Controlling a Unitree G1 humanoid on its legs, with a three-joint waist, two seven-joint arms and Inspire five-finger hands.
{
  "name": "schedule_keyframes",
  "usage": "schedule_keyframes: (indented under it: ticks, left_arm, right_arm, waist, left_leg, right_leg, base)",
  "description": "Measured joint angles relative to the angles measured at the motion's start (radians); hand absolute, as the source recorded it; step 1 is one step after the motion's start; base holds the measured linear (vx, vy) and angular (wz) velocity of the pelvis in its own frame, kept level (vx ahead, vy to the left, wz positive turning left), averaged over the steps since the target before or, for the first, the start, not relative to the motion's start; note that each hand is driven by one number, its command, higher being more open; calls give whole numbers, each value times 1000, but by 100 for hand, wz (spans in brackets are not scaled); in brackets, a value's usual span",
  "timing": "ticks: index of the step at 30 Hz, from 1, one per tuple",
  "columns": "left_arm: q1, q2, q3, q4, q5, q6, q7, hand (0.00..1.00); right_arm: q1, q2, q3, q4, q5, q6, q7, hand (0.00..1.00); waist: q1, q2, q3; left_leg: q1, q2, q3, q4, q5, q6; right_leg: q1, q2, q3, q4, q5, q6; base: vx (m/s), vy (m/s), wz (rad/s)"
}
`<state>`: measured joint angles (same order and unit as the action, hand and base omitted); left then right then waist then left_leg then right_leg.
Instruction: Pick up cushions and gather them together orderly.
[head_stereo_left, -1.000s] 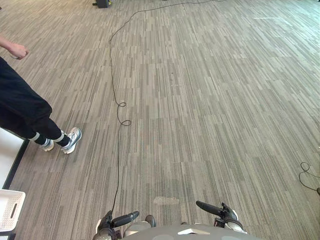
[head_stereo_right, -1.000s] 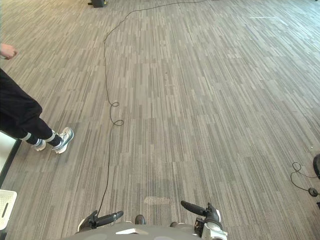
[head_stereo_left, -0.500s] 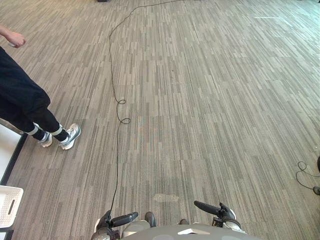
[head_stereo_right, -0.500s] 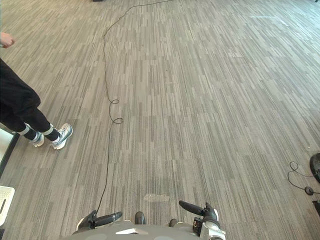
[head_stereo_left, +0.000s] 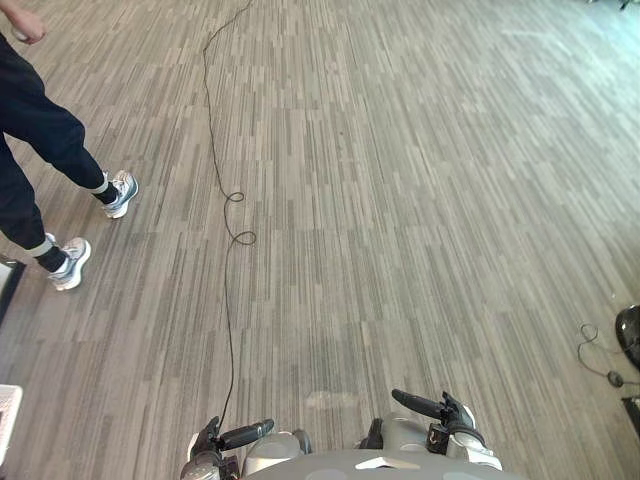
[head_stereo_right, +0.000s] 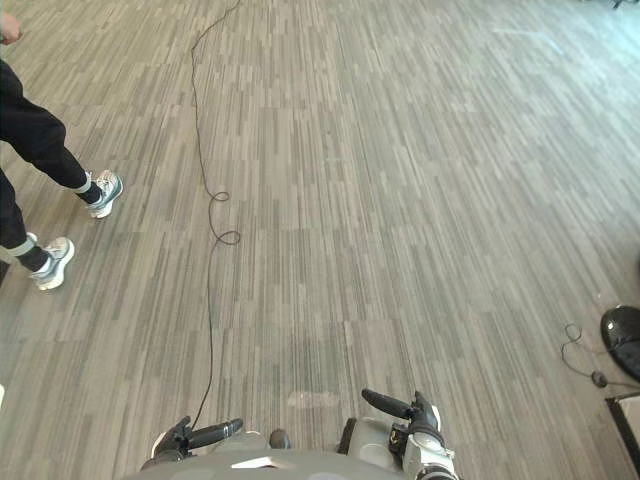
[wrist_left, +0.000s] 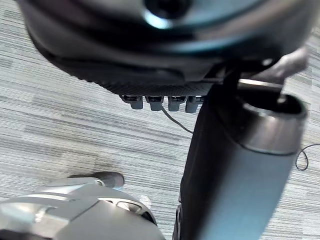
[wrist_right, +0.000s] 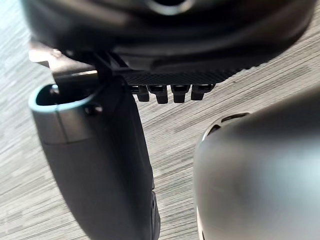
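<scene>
Left eye view: left hand (head_stereo_left: 240, 437) and right hand (head_stereo_left: 432, 408) hang low, fingers (wrist_left: 155, 102) straight and relaxed, holding nothing. Striped floor (head_stereo_left: 400, 200) lies ahead of them, with a person (head_stereo_left: 40, 130) well beyond the left hand's fingers.

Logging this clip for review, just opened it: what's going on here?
The robot stands over a grey striped carpet floor. Its left robot hand and right robot hand hang low by its body, fingers relaxed and holding nothing, so the gathering has not begun. A person in dark trousers and pale trainers is mid-stride to the robot's left. A dark rounded object lies at the far right.
</scene>
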<state>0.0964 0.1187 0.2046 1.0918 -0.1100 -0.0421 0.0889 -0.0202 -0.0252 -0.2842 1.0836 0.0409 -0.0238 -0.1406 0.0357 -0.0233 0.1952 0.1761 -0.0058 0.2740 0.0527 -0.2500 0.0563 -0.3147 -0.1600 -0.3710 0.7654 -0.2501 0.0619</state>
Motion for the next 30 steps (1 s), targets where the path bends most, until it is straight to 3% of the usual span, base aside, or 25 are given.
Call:
schedule_keyframes:
  ticks: [3, 5, 6, 7, 8, 10, 11, 13, 14, 15, 17, 19, 21, 22, 23, 24, 26, 27, 28, 29, 30]
  left_arm:
    - [-16, -12, 8, 0, 1, 1, -1, 100]
    - [-10, -10, 13, 1, 3, 1, -8, 100]
    - [-6, -7, 20, -2, 3, 1, -9, 100]
    - [-14, -32, 61, -20, 4, 1, -8, 100]
    - [-23, -54, 93, -31, 4, 1, -5, 100]
    - [-26, -79, 138, -51, 4, 1, -6, 100]
    - [-38, -91, 165, -76, 2, 3, -9, 100]
    - [-41, -90, 165, -107, 2, 2, -9, 100]
    - [-41, -90, 165, -138, 1, -2, -9, 100]
    - [-42, -89, 165, -170, -3, -12, -10, 100]
    - [-56, -92, 164, -194, -16, -23, -12, 100]
    - [-75, -96, 164, -197, -26, -23, -12, 100]
    - [-77, -103, 164, -204, -37, -24, -10, 100]
    - [-77, -106, 165, -204, -40, -25, -9, 100]
    - [-76, -102, 166, -201, -43, -26, -9, 100]
    - [-78, -96, 164, -199, -43, -27, -6, 100]
    - [-80, -82, 165, -179, -49, -29, -4, 100]
    - [-80, -75, 163, -163, -48, -26, -3, 100]
    - [-81, -65, 150, -138, -45, -19, -1, 100]
    - [-80, -57, 125, -119, -42, -14, 1, 100]
    - [-79, -56, 116, -114, -36, -14, 1, 100]
  right_arm:
    - [-35, -4, -5, -12, 0, -2, 10, 100]
    - [-26, -2, -8, -15, -1, 0, 8, 100]
    - [-18, 0, -10, -15, -1, 0, 9, 100]
    - [-20, 0, -33, -32, -2, 5, 8, 100]
    - [-18, 4, -28, -58, -2, 1, 5, 100]
    - [-21, 18, -14, -87, -2, 3, 6, 100]
    - [-25, 22, 0, -91, 0, 6, 6, 100]
    - [-26, 41, 2, -89, 0, 11, 4, 100]
    - [-26, 59, 3, -90, 0, 13, 0, 100]
    - [-26, 69, 6, -89, 3, 14, -4, 100]
    - [-31, 75, 37, -88, 6, 18, -11, 100]
    - [-28, 79, 41, -88, 19, 22, -18, 100]
    - [-17, 82, 39, -87, 39, 23, -25, 100]
    - [-9, 80, 39, -86, 40, 22, -29, 100]
    - [-3, 84, 38, -80, 41, 23, -33, 100]
    - [-4, 92, 39, -79, 41, 23, -34, 100]
    - [2, 92, 36, -64, 39, 26, -24, 100]
    - [1, 92, 35, -66, 39, 25, -23, 100]
    - [0, 92, 39, -71, 38, 19, -19, 100]
    - [1, 91, 42, -72, 38, 15, -11, 100]
    - [3, 91, 43, -73, 38, 15, -9, 100]
  waist:
    - [-21, 19, 21]
    - [-30, 5, 20]
    - [-34, -5, 18]
    - [-34, 34, 26]
    - [-37, 40, 30]
    - [-29, 67, 46]
    - [-9, 73, 70]
    - [4, 60, 80]
    - [11, 45, 86]
    - [15, 22, 84]
    - [21, 19, 83]
    - [39, 8, 91]
    - [47, 9, 90]
    - [53, 12, 87]
    - [67, -3, 74]
    - [64, -18, 69]
    - [80, -44, 53]
    - [81, -47, 51]
    - [76, -46, 52]
    - [66, -44, 53]
    - [63, -42, 54]
  left_leg:
    - [71, 12, -34, -39, -23, -40]
    - [121, 4, -75, -8, -59, -98]
    - [130, -2, -91, 28, -73, -110]
    - [95, 47, -95, 205, -91, -117]
    - [0, 78, -80, 440, -54, -109]
    - [-124, 143, -74, 746, 7, -94]
    - [-220, 221, -48, 1008, 6, -93]
    - [-274, 262, -33, 1073, 1, -93]
    - [-334, 279, -27, 1074, -3, -87]
    - [-401, 284, -11, 1043, -20, -76]
    - [-523, 299, 20, 872, -46, -81]
    - [-577, 274, 38, 677, -35, -82]
    - [-597, 240, 22, 482, 36, -94]
    - [-602, 230, 11, 432, 126, -82]
    - [-599, 206, 19, 470, 157, -50]
    - [-606, 197, 24, 494, 121, -45]
    - [-561, 182, 71, 588, -4, -2]
    - [-529, 176, 85, 589, -25, 5]
    - [-465, 166, 102, 576, -52, 14]
    - [-386, 150, 104, 541, -73, 12]
    - [-348, 143, 108, 519, -79, 10]
  right_leg:
    - [-103, 99, -50, -202, 21, -35]
    - [-97, 158, -77, -367, 134, -162]
    - [-82, 167, -67, -397, 207, -235]
    - [-26, 192, -78, -408, 217, -247]
    - [16, 201, -77, -440, 194, -229]
    - [88, 237, -50, -491, 179, -225]
    - [196, 262, -16, -516, 144, -218]
    - [266, 261, 8, -528, 135, -219]
    - [328, 255, 29, -559, 132, -217]
    - [379, 235, 54, -595, 110, -191]
    - [446, 208, 80, -633, 72, -143]
    - [498, 167, 108, -646, 43, -104]
    - [539, 130, 123, -646, 9, -73]
    - [555, 114, 134, -642, -16, -50]
    - [573, 81, 155, -632, -45, -33]
    - [566, 62, 157, -615, -42, -37]
    - [526, -10, 192, -421, -13, -1]
    - [498, -32, 203, -329, 6, 19]
    - [429, -66, 224, -128, 68, 38]
    - [358, -96, 217, 85, 92, 35]
    - [329, -109, 198, 166, 89, 31]
  base:
    - [533, 80, 39]
    - [672, -21, 68]
    - [701, -50, 62]
    - [713, -80, 53]
    - [697, -70, 31]
    - [662, -61, -23]
    - [628, -31, -46]
    - [538, 0, -29]
    - [486, 25, -23]
    - [371, 35, -31]
    - [560, 117, -39]
    - [495, 199, -40]
    - [488, 272, -32]
    - [573, 344, -35]
    - [586, 330, -27]
    - [713, 400, -24]
    - [697, 419, -29]
    - [538, 356, -43]
    - [492, 325, -36]
    - [471, 300, -26]
    - [512, 253, -18]
